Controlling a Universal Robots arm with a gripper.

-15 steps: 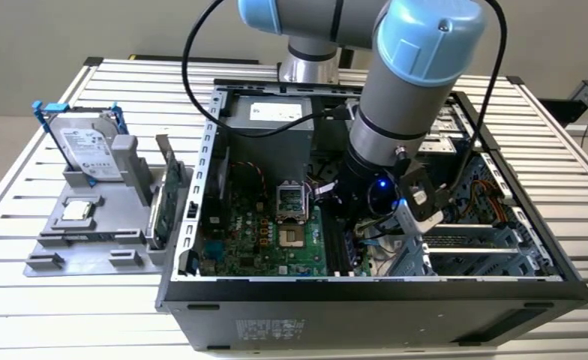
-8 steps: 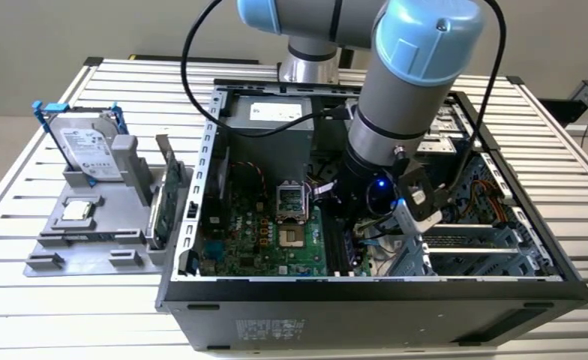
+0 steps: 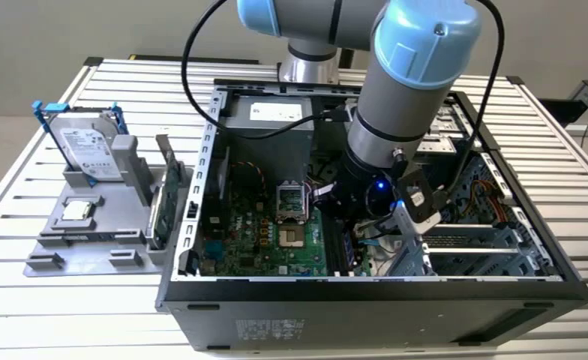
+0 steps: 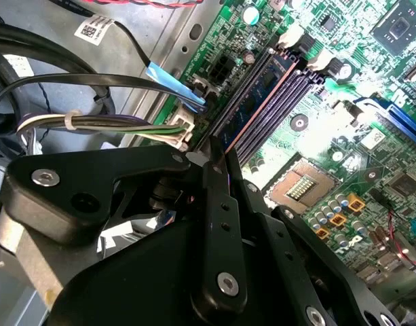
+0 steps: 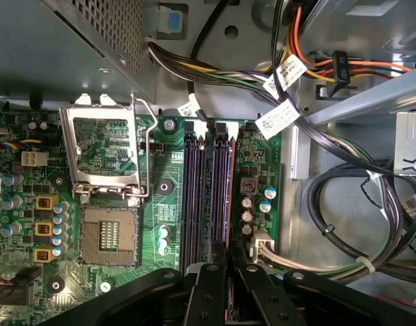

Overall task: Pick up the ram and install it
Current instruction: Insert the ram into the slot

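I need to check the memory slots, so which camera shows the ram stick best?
The second wrist view: the ram stands in a motherboard slot, its long face with chips visible ahead of the gripper. In the first wrist view it appears edge-on, a thin strip. In the exterior view it shows small and partly covered.

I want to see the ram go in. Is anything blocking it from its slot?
Nothing visible is. The ram is between the fingers of the gripper, lined up along the memory slots. The cables run past the slots' end and beside the board, not across them.
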